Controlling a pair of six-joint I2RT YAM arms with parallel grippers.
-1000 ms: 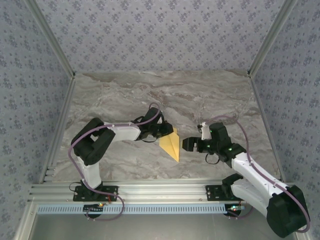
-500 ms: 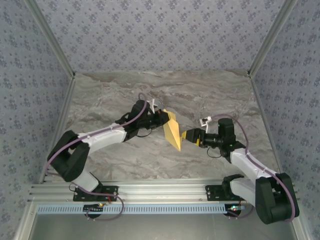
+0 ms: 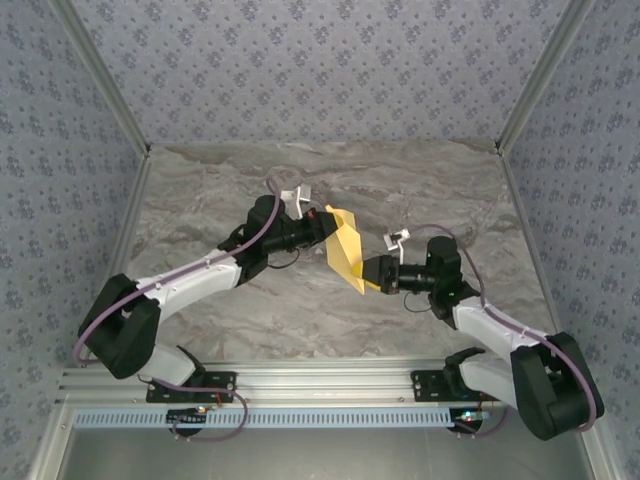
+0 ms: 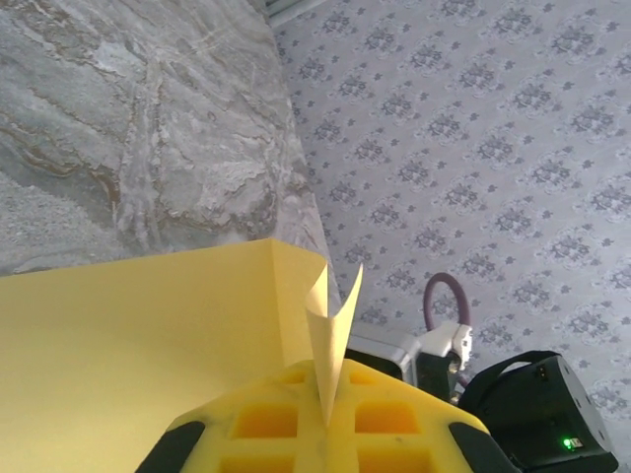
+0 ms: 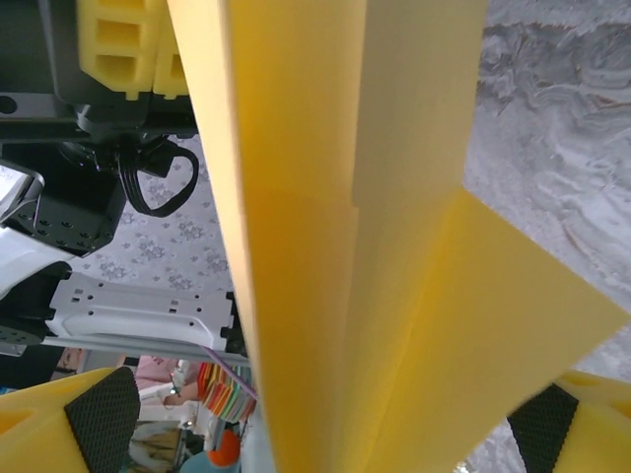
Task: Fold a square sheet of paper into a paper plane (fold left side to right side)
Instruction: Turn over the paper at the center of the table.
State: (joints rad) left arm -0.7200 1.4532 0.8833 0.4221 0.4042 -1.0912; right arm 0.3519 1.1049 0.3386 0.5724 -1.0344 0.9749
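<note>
Marbled surface [image 3: 430, 190] lies beneath my left tool [image 3: 322, 230], which is clamped tight on the paper plane's [image 3: 345, 252] upper end, holding it aloft. My right tool [image 3: 373, 272] gapes wide around the lower folds. I judge we're mid-crease, so next it should close squarely on them.

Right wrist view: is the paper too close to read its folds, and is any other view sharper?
Right wrist: the paper looms close and slightly soft, yet its layer edges read; evenly lit, no glare. Left wrist: sharper, paper edge crisp in the shut left claw. Top: small but clear, evenly lit.
</note>
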